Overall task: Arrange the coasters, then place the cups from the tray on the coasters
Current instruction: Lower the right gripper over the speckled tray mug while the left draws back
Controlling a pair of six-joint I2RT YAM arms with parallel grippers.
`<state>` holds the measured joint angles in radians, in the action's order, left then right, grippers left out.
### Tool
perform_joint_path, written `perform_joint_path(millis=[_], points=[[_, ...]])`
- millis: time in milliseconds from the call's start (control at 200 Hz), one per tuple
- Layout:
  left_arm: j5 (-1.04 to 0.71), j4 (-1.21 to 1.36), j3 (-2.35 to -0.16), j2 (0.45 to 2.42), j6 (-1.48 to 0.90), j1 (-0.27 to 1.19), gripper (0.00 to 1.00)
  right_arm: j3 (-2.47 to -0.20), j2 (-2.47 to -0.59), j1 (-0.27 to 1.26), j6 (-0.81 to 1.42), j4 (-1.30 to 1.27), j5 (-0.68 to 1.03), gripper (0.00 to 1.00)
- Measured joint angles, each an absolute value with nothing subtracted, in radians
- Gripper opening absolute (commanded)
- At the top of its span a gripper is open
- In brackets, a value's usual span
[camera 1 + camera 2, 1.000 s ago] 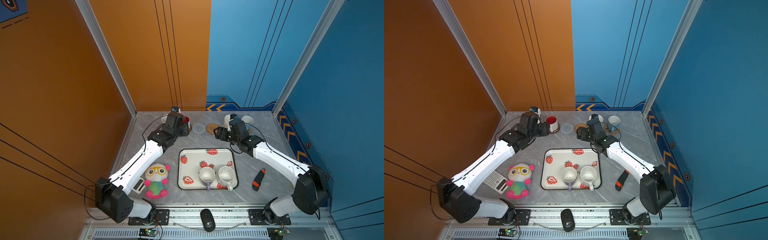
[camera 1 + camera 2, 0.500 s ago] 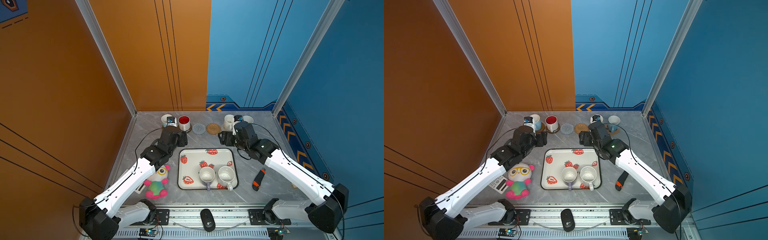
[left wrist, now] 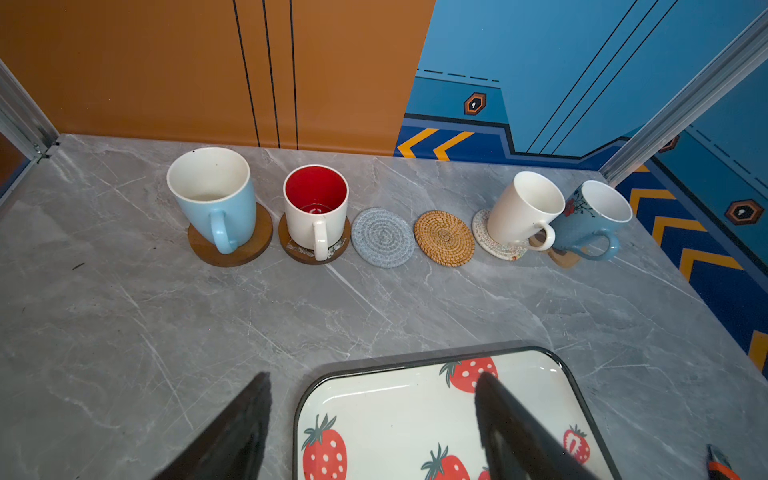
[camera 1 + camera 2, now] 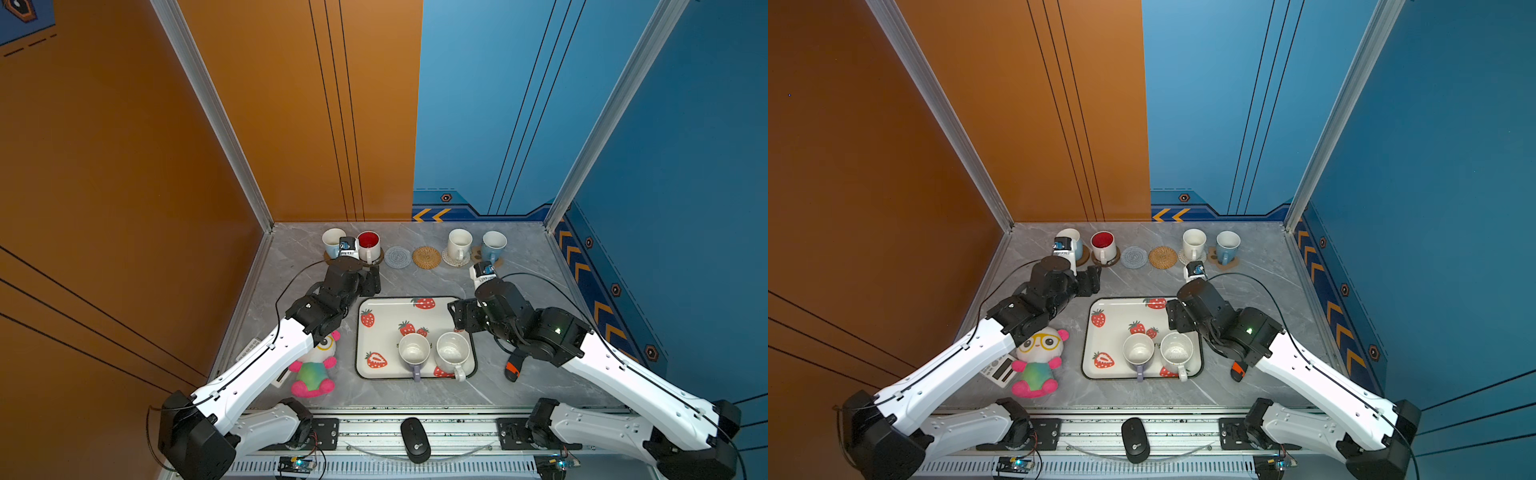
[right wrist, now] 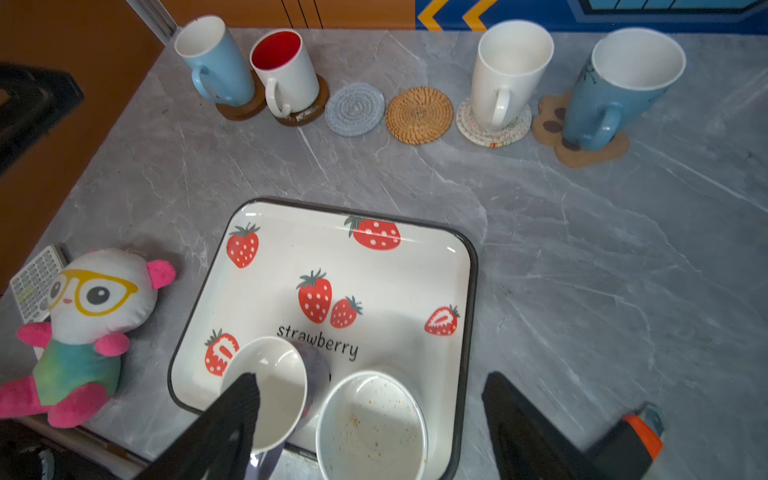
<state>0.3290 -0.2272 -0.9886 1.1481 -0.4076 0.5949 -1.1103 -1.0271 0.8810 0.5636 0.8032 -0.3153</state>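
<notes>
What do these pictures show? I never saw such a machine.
It is a robot with two arms. Each ends in two fingers: the left fingers and the right fingers are open, holding nothing. Two pictures look down from above; two come from cameras on the wrists. On the grey table stands a strawberry tray with a lavender cup and a white cup. Behind it lie six coasters in a row: four carry cups, the grey coaster and the tan woven coaster are bare.

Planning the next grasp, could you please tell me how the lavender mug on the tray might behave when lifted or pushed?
The lavender mug looks like glazed ceramic: probably rigid, smooth and breakable. Pushed, it would likely slide on the glossy tray rather than tip. The speckled white mug stands beside it, so they may clink.
</notes>
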Motion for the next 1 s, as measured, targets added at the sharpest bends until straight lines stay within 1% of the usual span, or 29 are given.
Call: perform_joint_path(millis=[331,606,871,1002], points=[[0.329,-0.205,-0.942,1.135,-0.408,0.597,0.80,-0.995,-0.997,0.969,0.664,0.919,-0.306,0.83],[0.322,-0.165,-0.927,1.125,-0.408,0.597,0.81,-0.915,-0.966,1.049,0.710,0.937,-0.220,0.82],[0.310,-0.145,-0.927,1.125,-0.409,0.597,0.81,-0.829,-0.953,1.086,0.762,0.944,-0.174,0.71],[0.306,-0.144,-0.927,1.126,-0.412,0.597,0.81,-0.813,-0.952,1.092,0.767,0.942,-0.152,0.67]])
